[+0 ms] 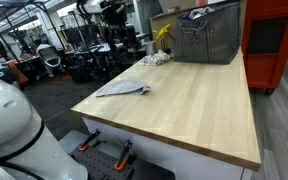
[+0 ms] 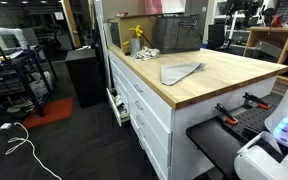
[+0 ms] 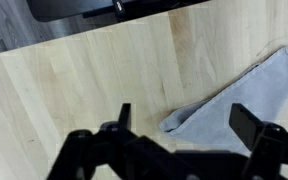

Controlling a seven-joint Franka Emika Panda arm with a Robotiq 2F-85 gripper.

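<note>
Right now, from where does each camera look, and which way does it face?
Exterior view: beside the robot's white body, facing along the wooden table toward the grey bin.
Exterior view: off the side with the table's drawers, facing across it; white body at lower right.
Wrist view: straight down at the table; open end effector along the bottom edge.
Shared: all three show the grey cloth.

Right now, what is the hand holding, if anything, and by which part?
Nothing is held: the hand is open, fingers apart above the grey cloth on the wooden table.
</note>
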